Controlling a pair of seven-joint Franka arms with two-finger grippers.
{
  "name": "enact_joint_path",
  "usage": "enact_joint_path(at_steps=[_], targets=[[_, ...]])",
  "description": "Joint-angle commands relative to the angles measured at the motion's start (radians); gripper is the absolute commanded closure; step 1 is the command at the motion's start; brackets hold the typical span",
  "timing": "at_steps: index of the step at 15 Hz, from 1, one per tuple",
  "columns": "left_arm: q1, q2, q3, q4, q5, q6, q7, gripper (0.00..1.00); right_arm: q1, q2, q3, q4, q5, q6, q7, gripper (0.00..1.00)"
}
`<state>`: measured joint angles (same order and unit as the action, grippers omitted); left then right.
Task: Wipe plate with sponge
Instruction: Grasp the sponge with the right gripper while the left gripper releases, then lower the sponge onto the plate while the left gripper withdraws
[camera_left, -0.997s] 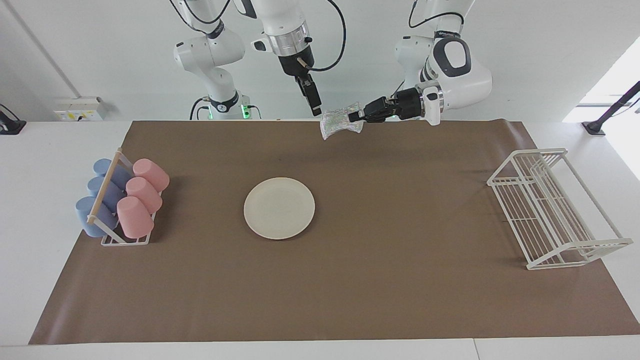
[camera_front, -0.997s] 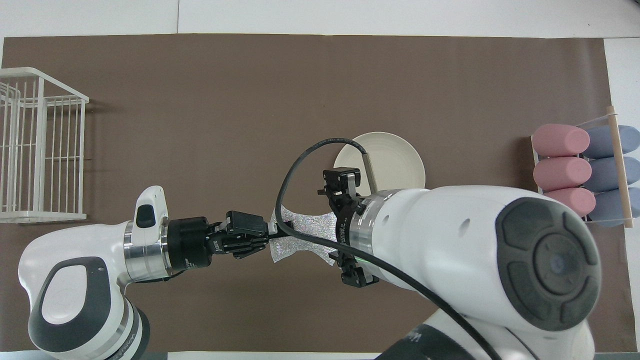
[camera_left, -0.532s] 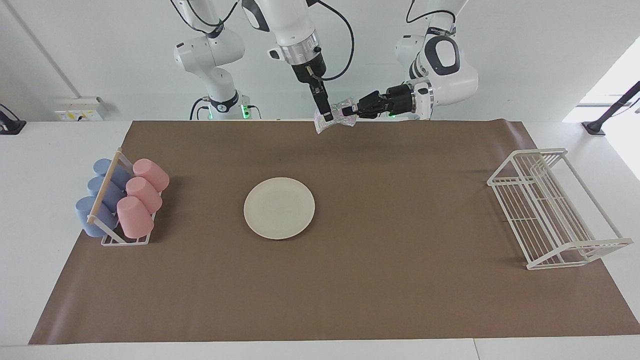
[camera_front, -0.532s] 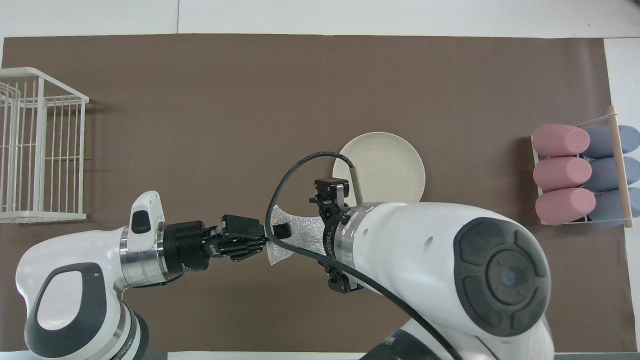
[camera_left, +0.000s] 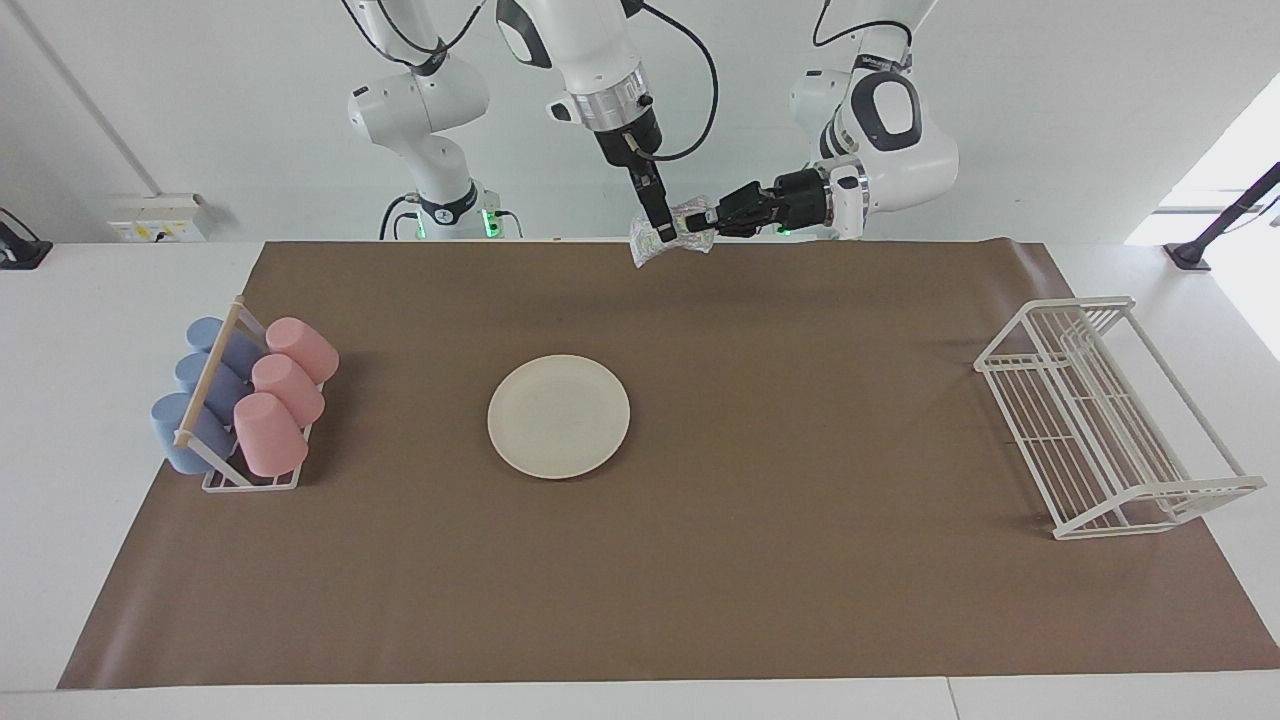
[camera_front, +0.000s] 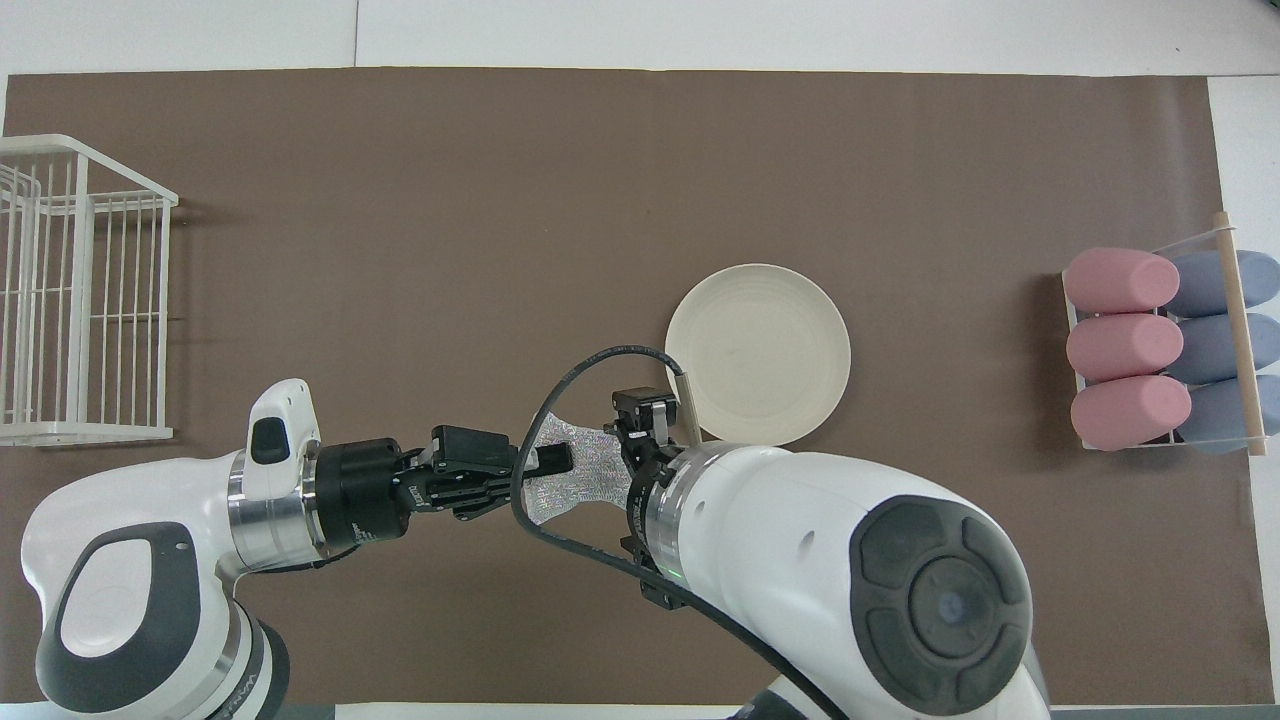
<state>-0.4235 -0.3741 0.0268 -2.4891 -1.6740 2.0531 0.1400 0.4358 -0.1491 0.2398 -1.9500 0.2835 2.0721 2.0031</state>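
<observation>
The cream-white plate (camera_left: 558, 416) lies flat on the brown mat, and it also shows in the overhead view (camera_front: 757, 353). The silvery mesh sponge (camera_left: 672, 236) hangs in the air over the mat's edge nearest the robots, and shows in the overhead view (camera_front: 585, 470) too. My left gripper (camera_left: 712, 216) is shut on one end of it, also seen from overhead (camera_front: 545, 464). My right gripper (camera_left: 660, 232) points down and meets the sponge's other end. From overhead its tips are hidden under its own wrist.
A rack of pink and blue cups (camera_left: 245, 400) stands at the right arm's end of the mat (camera_left: 700, 580). A white wire rack (camera_left: 1100, 420) stands at the left arm's end. The right arm's cable (camera_front: 560, 400) loops over the sponge.
The left gripper rose slightly with the sponge, and the right gripper came down. The right gripper went from beside the sponge to against it. The right arm uncovered the plate in the overhead view.
</observation>
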Motion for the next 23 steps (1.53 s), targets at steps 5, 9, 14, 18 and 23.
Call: enact_joint_path(at_steps=[5,9,14,18,23], targets=[[0.015,-0.039,0.004,-0.039,-0.016,-0.045,0.021,1.0,0.0,-0.033,0.0,-0.044,0.019,0.057,-0.021,1.0],[0.014,-0.039,0.004,-0.039,-0.013,-0.045,0.02,1.0,0.0,-0.032,0.003,-0.04,0.02,0.052,-0.023,1.0],[0.014,-0.04,0.002,-0.036,-0.006,-0.039,0.009,0.85,0.0,-0.032,0.001,-0.04,0.019,0.055,-0.024,1.0],[0.014,-0.051,-0.001,-0.036,0.028,-0.036,-0.019,0.0,-0.005,-0.03,0.001,-0.041,0.019,0.071,-0.044,1.0],[0.049,-0.048,0.001,-0.008,0.236,-0.039,-0.108,0.0,-0.058,0.106,0.0,-0.105,0.0,0.219,-0.266,1.0]])
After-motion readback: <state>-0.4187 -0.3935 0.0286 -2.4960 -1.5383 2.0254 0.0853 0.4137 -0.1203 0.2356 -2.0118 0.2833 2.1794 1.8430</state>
